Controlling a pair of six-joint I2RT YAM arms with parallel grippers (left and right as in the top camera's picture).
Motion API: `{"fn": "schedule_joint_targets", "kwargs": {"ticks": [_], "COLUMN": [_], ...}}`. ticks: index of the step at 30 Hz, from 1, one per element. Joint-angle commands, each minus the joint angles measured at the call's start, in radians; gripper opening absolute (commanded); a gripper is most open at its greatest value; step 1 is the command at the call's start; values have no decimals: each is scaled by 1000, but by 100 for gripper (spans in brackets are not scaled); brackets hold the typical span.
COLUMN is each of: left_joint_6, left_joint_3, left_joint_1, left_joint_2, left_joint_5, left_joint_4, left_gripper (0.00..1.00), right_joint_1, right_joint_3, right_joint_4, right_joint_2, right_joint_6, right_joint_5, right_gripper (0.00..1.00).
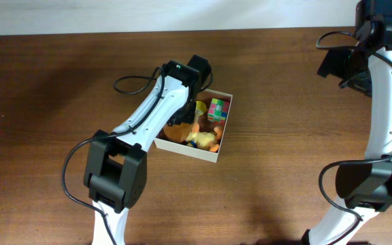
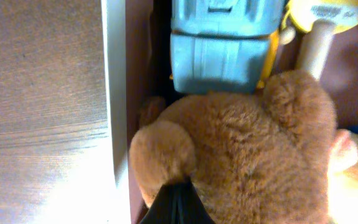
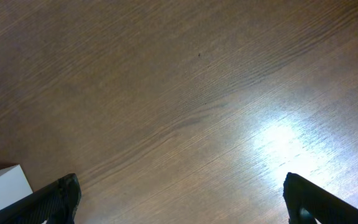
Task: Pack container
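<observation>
**Left fingers down in the container, right fingers spread over bare desk**

The left fingers [image 2: 178, 202] are seen only as one dark wedge at the bottom of the left wrist view. Its tip is pressed against a brown plush toy [image 2: 247, 155]. Whether the fur is gripped or merely touched cannot be told. Just beyond the plush, a blue-grey plastic toy [image 2: 219, 56] is lodged against it, and a yellow object [image 2: 325, 12] is cut off at the upper right. The plush is flanked by the white wall of the container [image 2: 114, 93], with the wood of the desk [image 2: 42, 93] on the wall's other side.

The right fingers [image 3: 58, 198] are held wide apart over bare wood, with nothing between them.

From overhead, the container is found near the middle of the desk, well away from every corner and set slightly askew to the edges. Its left side is covered by the left arm [image 1: 152, 109]. A multicoloured cube [image 1: 217, 109] is seen in its far part and a yellow and orange toy [image 1: 204, 140] nearer the front. The right arm [image 1: 386, 102] is held by the right edge, towards the far right corner, well apart from the container.
</observation>
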State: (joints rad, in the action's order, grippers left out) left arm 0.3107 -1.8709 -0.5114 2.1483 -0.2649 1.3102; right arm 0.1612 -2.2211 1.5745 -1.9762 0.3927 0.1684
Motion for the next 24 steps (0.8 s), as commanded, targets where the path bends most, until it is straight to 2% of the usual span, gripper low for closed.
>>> {"fn": "schedule_joint_targets", "kwargs": {"ticks": [1, 13, 18, 24], "left_joint_6": [5, -14, -25, -47], "left_joint_3": [-67, -105, -105, -105], "left_joint_1": [-13, -82, -136, -215], "left_joint_2": [4, -26, -26, -26], "left_joint_5": [24, 44, 50, 79], "left_joint_4": [18, 27, 45, 60], "left_gripper": [2, 4, 11, 10], "right_joint_1": [3, 3, 3, 3], "right_joint_3": [5, 5, 5, 5], "right_joint_4": [0, 0, 0, 0], "right_joint_2": [-7, -7, -7, -7], "right_joint_6": [13, 13, 13, 13], "right_joint_5": [16, 16, 16, 16], "right_gripper": [98, 99, 99, 99]}}
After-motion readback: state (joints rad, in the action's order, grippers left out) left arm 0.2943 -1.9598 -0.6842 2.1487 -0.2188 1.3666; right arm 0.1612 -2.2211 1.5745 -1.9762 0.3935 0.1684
